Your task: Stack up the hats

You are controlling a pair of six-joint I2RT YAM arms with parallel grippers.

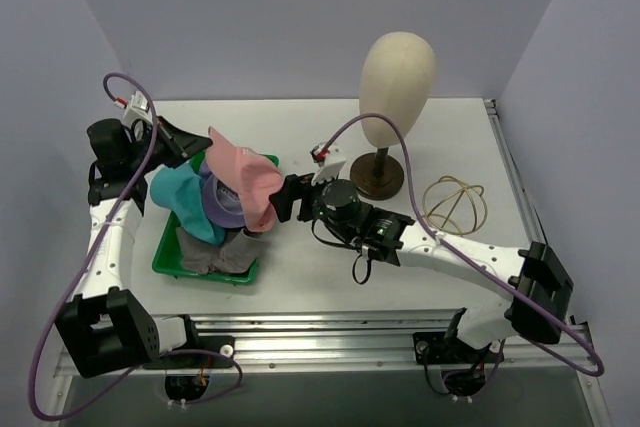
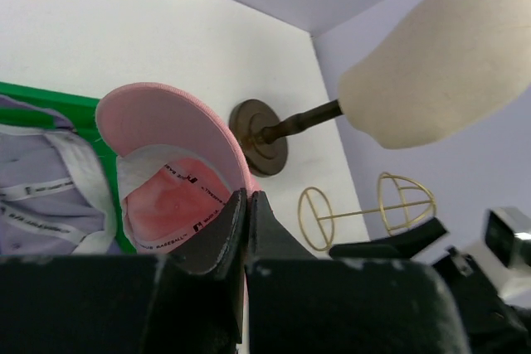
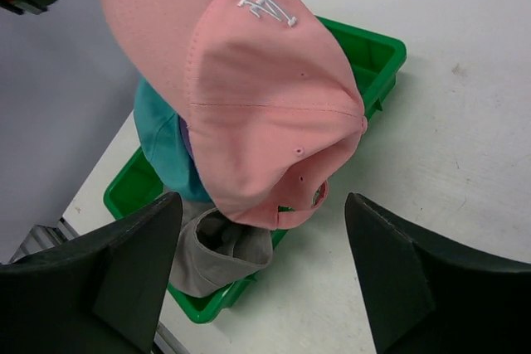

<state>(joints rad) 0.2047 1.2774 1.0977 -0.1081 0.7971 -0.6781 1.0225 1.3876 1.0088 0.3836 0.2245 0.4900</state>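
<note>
Closest to the lens, the left pincer (image 2: 246, 209) is clamping fully shut on a thin fold at the rim of the pink cap (image 2: 178, 172), with the brim arching away beyond its tips. The right pincer (image 3: 261, 201) is standing wide open, gripping nothing, its fingers (image 3: 133, 263) flanking the back of the cap's crown without touching it. The cap is hanging between the two pincers, just over the teal bucket hat (image 3: 166, 147) and lavender cap (image 1: 222, 205). The grey bucket hat (image 3: 220, 259) is lying below the right pincer, spilling over the rim of the green tray (image 3: 373, 47). The likeliest trouble, as I judge it, is that the narrow pinch is carrying the whole cap (soft fabric, so it is sagging and free to swing). A tug from the right pincer could pull the rim out, or an early release could send the cap sliding off the lopsided pile onto the bench (image 1: 300, 127). A closing right pincer could also be crushing the crown rather than seating it. The left arm is reaching forward along its own side, wrist turning inward toward the tray. The right arm is stretching low and diagonally across the bench, pointing at the cap.
</note>
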